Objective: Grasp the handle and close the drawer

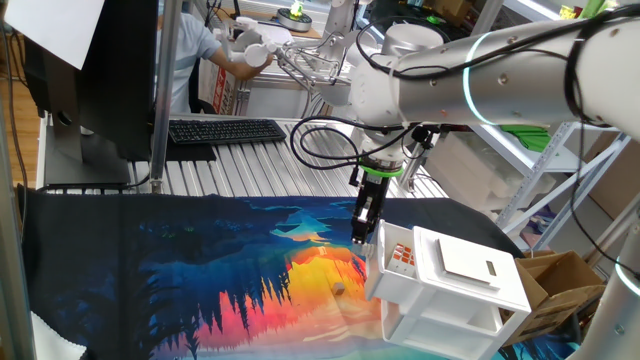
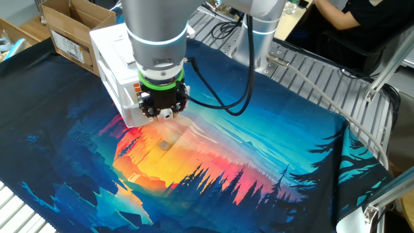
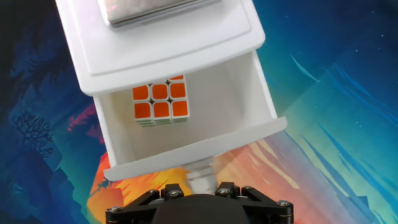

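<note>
My gripper [image 3: 200, 186] is clamped on the handle [image 3: 199, 175] at the front edge of the drawer [image 3: 186, 134], which is pulled partway out of the cabinet [image 1: 455, 290]; open cloth [image 2: 259, 162] lies behind me.

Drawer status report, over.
Claw shut on handle. Drawer open, cube inside. Nothing blocking the push.
</note>
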Tool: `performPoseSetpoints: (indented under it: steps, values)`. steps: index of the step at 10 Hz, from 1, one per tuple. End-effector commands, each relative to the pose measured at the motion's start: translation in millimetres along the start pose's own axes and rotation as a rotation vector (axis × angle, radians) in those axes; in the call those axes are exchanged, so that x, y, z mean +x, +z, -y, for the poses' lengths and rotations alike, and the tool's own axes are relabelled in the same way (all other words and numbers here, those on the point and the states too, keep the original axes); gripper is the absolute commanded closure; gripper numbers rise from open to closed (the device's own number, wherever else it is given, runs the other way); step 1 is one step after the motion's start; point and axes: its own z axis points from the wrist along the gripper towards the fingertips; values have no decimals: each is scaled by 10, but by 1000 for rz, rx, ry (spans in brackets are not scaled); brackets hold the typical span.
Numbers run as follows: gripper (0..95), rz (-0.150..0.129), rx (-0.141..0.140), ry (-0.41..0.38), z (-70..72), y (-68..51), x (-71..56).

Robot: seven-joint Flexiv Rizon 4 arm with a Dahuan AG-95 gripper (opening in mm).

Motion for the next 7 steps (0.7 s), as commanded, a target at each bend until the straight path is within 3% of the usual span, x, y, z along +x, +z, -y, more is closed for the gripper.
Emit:
performPoseSetpoints:
  steps: [1,6,7]
  values:
    - [760,-2,-1,2,9,-4,-17]
    - [760,6,-9,-7,15,7,-20]
    - [950,9,-9,-16,17,12,-22]
